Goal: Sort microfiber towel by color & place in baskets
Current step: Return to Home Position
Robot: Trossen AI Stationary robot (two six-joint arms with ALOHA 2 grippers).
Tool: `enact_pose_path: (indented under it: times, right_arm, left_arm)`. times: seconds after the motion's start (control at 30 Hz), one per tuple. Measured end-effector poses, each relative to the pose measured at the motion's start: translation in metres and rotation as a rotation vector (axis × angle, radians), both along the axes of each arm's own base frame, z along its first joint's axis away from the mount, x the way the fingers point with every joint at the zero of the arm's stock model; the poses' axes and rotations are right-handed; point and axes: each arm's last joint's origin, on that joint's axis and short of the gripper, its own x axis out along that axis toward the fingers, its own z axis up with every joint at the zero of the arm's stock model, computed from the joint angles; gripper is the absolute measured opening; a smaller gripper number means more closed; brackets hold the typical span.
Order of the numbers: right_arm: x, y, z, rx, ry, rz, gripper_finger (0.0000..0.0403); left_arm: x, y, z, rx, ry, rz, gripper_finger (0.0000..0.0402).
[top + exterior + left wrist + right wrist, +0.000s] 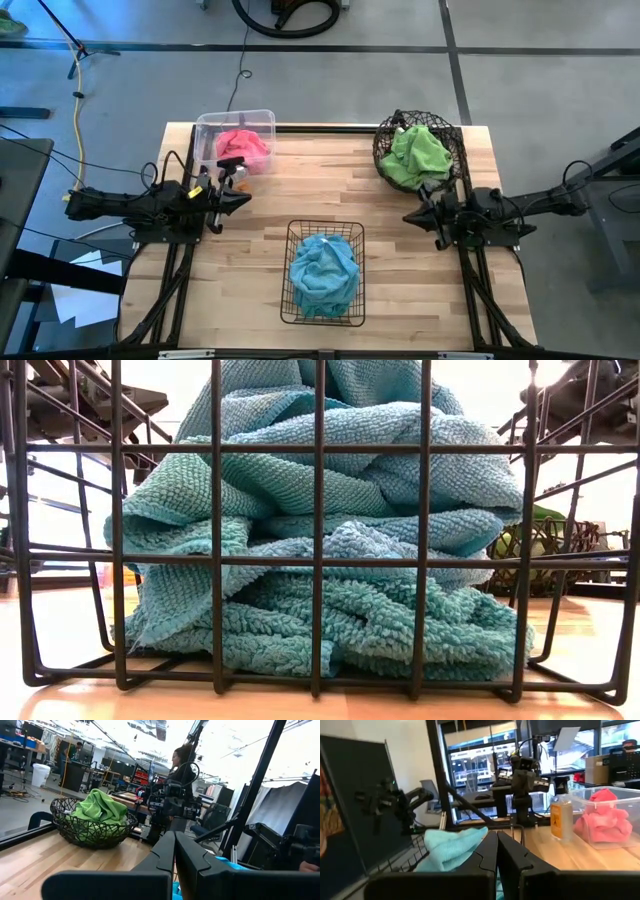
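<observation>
Pink towels (242, 147) lie in the clear plastic tub (210, 128) at the far left. Lime green towels (418, 155) fill the round dark wire basket (385, 160) at the far right. Light blue towels (323, 272) are heaped in the black wire-grid basket (295, 305) near the front middle, which fills the low view with its grid (320, 560). My left gripper (246, 199) is shut at the table's left side, holding nothing. My right gripper (408, 215) is shut at the right side, holding nothing. Both point level toward the table's middle.
A small bottle with yellow liquid (561, 817) stands beside the clear tub. A person (181, 762) stands beyond the table in the left wrist view. Bare wooden tabletop (320, 190) lies between the two grippers and the three baskets.
</observation>
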Motion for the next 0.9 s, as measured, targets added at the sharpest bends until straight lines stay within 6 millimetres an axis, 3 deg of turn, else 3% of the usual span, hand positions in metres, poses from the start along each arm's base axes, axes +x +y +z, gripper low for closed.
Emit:
enact_pose_path:
  times: [0.23,0.6,0.9]
  right_arm:
    - [0.000,0.001,-0.004,-0.097,0.023,0.016,0.0000]
    - [0.000,0.000,-0.032,-0.137,0.309,0.013,0.0000]
    - [0.000,0.000,-0.032,-0.138,0.317,0.011,0.0000]
  left_arm:
    - [0.000,0.000,0.000,0.000,-0.001,0.000,0.0001]
    - [0.000,0.000,0.000,0.000,-0.001,0.000,0.0001]
    - [0.000,0.000,0.000,0.000,0.000,0.000,0.0001]
